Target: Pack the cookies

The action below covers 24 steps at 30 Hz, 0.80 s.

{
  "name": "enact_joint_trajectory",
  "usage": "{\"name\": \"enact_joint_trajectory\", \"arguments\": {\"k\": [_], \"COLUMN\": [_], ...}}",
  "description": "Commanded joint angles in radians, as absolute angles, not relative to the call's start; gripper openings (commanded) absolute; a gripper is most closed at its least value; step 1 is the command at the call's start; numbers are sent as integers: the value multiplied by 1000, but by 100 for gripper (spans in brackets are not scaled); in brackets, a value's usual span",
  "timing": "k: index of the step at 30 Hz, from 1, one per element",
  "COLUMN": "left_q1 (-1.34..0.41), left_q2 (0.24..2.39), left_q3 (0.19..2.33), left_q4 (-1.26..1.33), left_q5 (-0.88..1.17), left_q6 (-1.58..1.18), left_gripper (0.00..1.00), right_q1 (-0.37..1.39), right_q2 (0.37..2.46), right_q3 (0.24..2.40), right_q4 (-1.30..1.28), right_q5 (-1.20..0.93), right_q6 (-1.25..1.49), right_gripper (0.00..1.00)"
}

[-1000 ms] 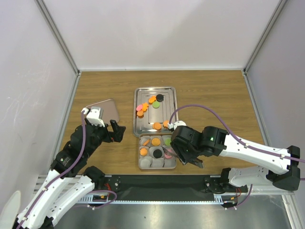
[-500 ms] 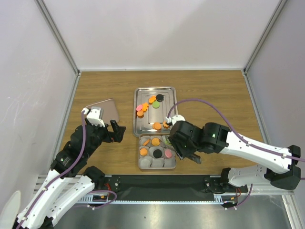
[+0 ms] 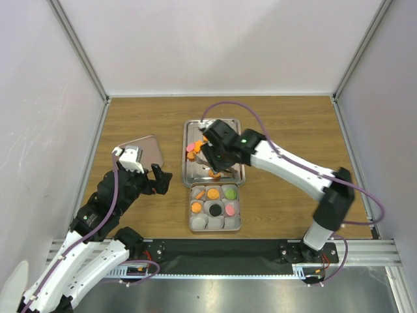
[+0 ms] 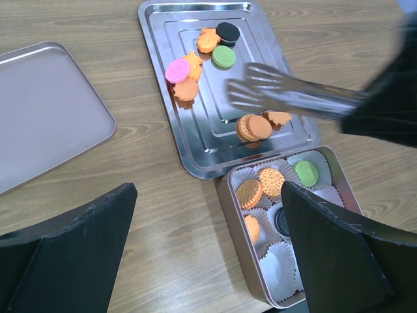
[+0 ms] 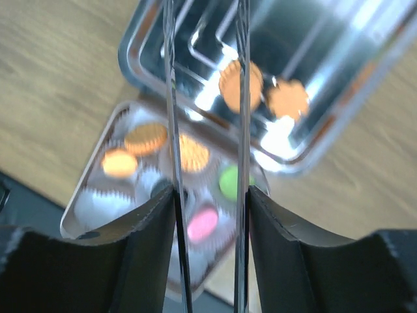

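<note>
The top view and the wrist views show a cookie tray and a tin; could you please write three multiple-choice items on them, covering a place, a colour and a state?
1. Where does the flat grey metal lid lie?
A. left of the steel tray
B. on top of the tin
C. right of the tray

2. What colour is the round cookie in the far right corner of the rectangular metal tin?
A. black
B. green
C. pink

3. In what state is the left gripper?
A. shut on the lid
B. shut on a cookie
C. open, holding nothing

Answers:
1 A: the top view shows the lid left of the tray.
2 B: that corner cookie is green in both views.
3 C: its jaws stand wide apart with nothing between them.
</note>
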State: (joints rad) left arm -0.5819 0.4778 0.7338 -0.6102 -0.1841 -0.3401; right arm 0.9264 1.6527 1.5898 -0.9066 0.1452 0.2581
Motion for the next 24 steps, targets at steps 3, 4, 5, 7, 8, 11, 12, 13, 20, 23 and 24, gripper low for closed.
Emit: {"name": "enact_joint_trajectory", "arguments": {"k": [3,4,5,7,8,11,12,13,20,23,24], "left_q1": [-594,-595,-595,-595,-595,-597,-597,-597,-597,-597,-598], "left_q2": [488,486,488,494,492,494,494,494,495,499,497], "left_q3": [736,736,736,735,736,736,736,735,736,736,736], "left_q4": [-597,-598,-597,-597,-597,-598,-597,-598,-598,-597,-598], "left_q5": [-206,-207,-207,-207,-209,-207,-207,-209,-209,-209,-209], "left_q6": [-353,-353,-353,-351,-353,-353,-353,-353,-354,-353,-353], "left_gripper": [100,100,100,100,100,100,100,100,100,100,100], "right_q1": [925,925,925,922,922,923,923,922,922,919,919], "right_q2": [1818,1844,1879,1911,1936,1959,1968,1976,2017,2028,2034], "right_q3": [1746,1761,1778,1810,1830,1845,1848,1855,1879,1887,1888], "right_q4": [-847,-850,-851,-850,-854,-856,-854,-854,-865,-862,-864], "right_q5": [155,158,155,150,158,170,178,179,207,212,209], "right_q6": [186,183,184,183,183,181,179,179,178,178,175], "right_gripper": [53,54,54,54,54,54,54,54,54,54,54]}}
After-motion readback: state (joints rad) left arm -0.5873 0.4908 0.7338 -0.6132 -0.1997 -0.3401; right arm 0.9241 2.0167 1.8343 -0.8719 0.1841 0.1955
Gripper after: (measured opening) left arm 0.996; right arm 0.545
